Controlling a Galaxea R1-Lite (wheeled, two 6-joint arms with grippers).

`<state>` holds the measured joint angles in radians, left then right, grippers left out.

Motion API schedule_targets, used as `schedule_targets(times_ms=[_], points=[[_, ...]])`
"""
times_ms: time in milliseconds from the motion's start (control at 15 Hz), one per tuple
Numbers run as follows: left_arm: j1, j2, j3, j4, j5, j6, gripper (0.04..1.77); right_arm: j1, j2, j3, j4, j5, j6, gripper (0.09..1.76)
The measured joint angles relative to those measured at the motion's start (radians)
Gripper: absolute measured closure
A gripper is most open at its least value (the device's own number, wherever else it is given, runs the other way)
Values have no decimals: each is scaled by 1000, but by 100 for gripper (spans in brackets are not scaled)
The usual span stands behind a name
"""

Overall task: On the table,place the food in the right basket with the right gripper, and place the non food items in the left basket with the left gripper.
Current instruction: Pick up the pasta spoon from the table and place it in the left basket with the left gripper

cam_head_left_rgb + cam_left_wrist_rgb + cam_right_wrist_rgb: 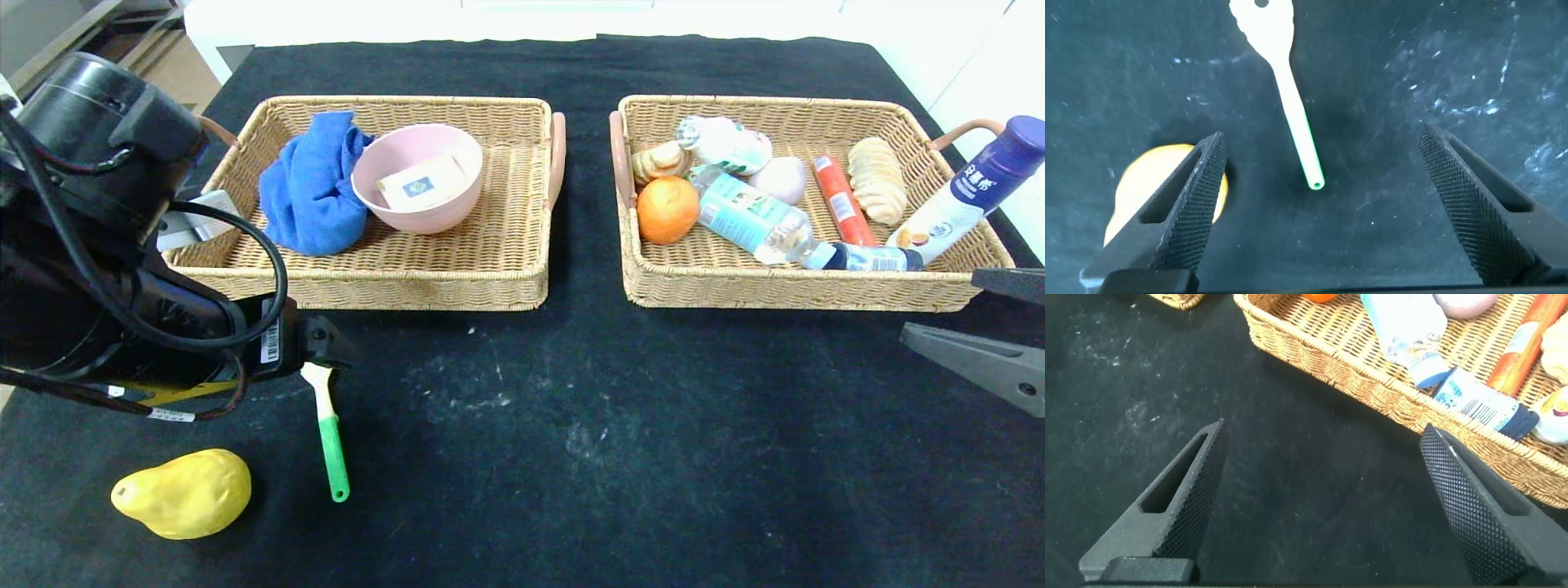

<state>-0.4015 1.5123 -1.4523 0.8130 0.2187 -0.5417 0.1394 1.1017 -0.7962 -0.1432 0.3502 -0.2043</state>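
While the left gripper (1319,204) hangs over the near-left part of the counter (571,425), its jaws stand wide apart and hold nothing. In the left wrist view a small pasta server with a white head and green handle (1294,106) lies on the black cloth between the two fingers (1192,204), touching neither. The head view shows that pasta server just beyond the arm's black housing, its handle pointing toward the near edge. A yellow pear (184,492) lies on the cloth at the near-left corner, just left of the pasta server and apart from it; in the wrist view it sits partly behind one finger.

Over at the right edge, the right gripper (1319,498) hangs near the front wall of the right basket (784,290), its jaws also spread wide and empty, with bare cloth beneath them.

That basket holds an orange (667,209), a clear water bottle (755,219), a small white bottle with a green label (722,143), a red sausage stick (841,200), pastries (878,180), a pale round item (780,178), and a small dark-capped bottle (869,258) along the front wall. A white bottle with a dark-blue cap (971,188) leans over its right rim.

In the left basket (490,278) sit a crumpled blue cloth (310,184) and a pink bowl (416,204) with a small white box (422,183) inside.
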Motion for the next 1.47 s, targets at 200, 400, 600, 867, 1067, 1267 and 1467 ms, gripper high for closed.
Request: schedule_targets(times_ms=[200,400,600,867,1067,1267,1467], points=[[1,15,25,-1,-3,-19,9,0,-1,0,0,0,0,14],[6,26,58,-6,-31,-36,9,-1,-3,0,0,0,0,14],[17,43,79,-8,-48,-57,9,-2,-4,0,0,0,0,14],[33,74,124,-100,-55,-61,9,-5,-4,0,0,0,0,14],[37,96,141,-112,-67,-61,9,-7,-4,-1,0,1,0,14],[39,114,149,-113,-68,-62,9,-8,-4,-3,0,1,0,14],[40,122,152,-113,-67,-62,9,-8,-4,-3,0,0,0,14]])
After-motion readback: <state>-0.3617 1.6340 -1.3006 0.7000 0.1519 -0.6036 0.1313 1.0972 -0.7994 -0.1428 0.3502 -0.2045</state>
